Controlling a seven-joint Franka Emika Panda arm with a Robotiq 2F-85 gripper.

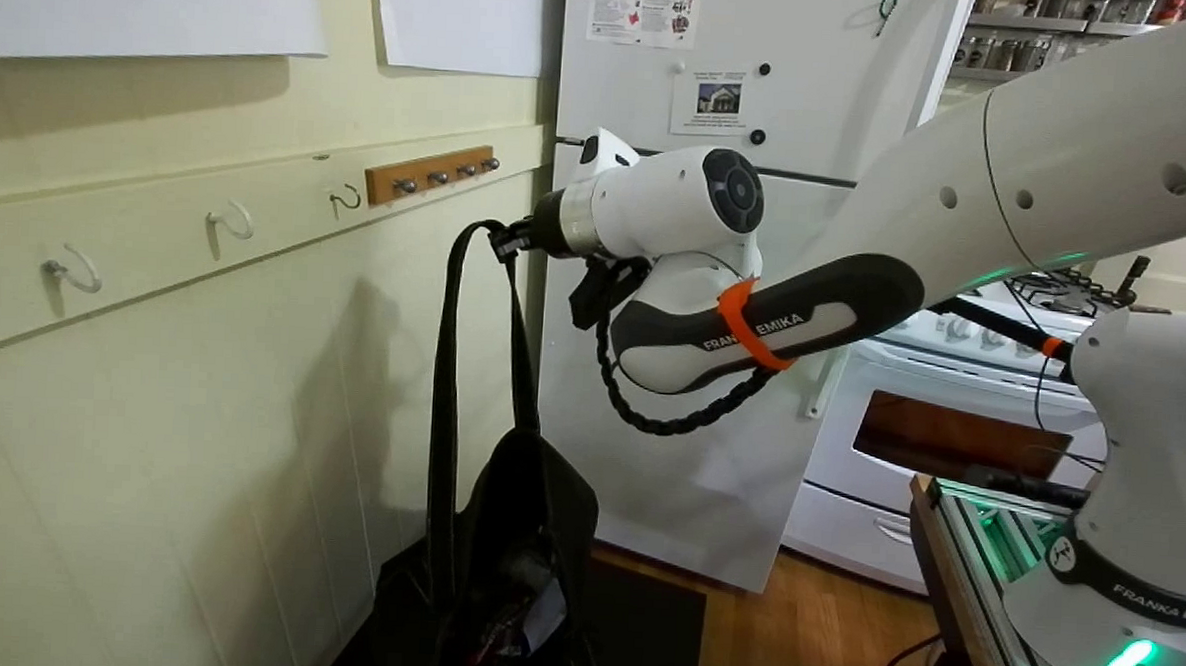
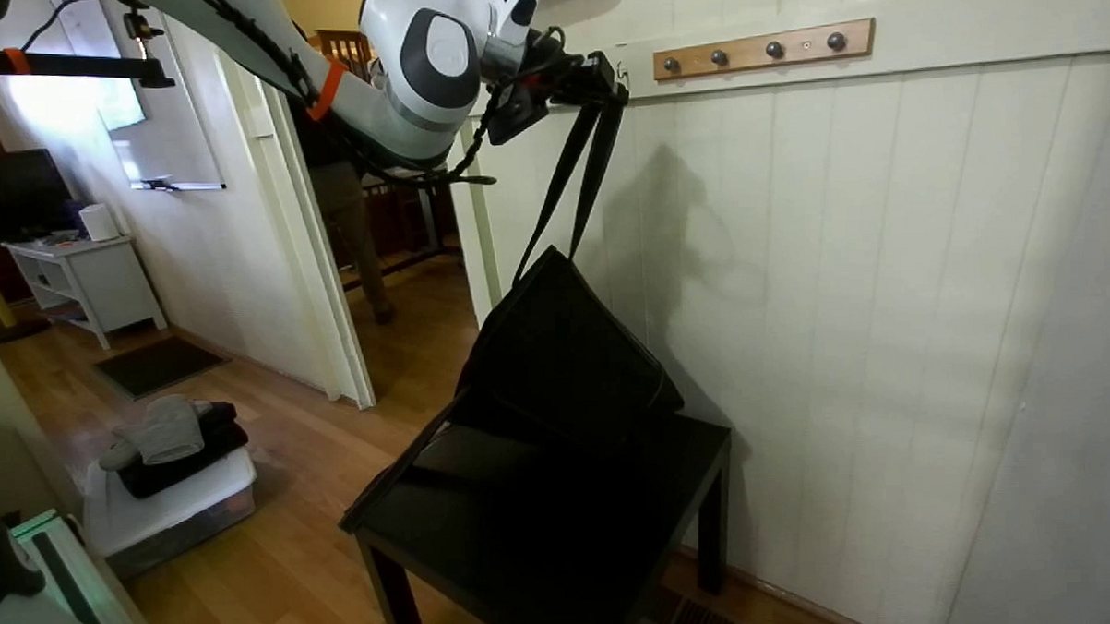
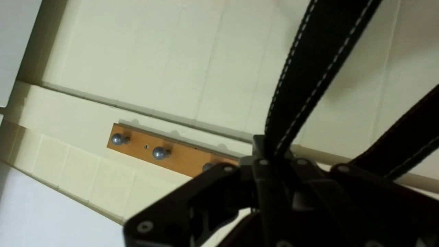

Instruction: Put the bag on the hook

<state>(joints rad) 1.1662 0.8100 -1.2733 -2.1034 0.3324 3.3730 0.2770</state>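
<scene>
While your gripper (image 1: 505, 238) pinches the bag's (image 2: 565, 349) strap (image 1: 447, 367), you seem mid-carry: next, loop it over the hook (image 1: 347, 202) beyond the jaws.

We saw matt black cloth in the bag (image 2: 565, 349), with stitched, smooth-looking fabric in its straps (image 3: 312, 68). The strip (image 1: 422, 170) looked like smooth, faintly glossy wood, and its knobs (image 3: 159, 152) like shiny metal. We took the arm's shell (image 1: 1081, 154) for smooth white plastic, the sheets (image 1: 643, 10) for paper and the floor (image 2: 277, 543) for polished wood; whether the hook (image 1: 348, 203) was metal or plastic, we could not tell
</scene>
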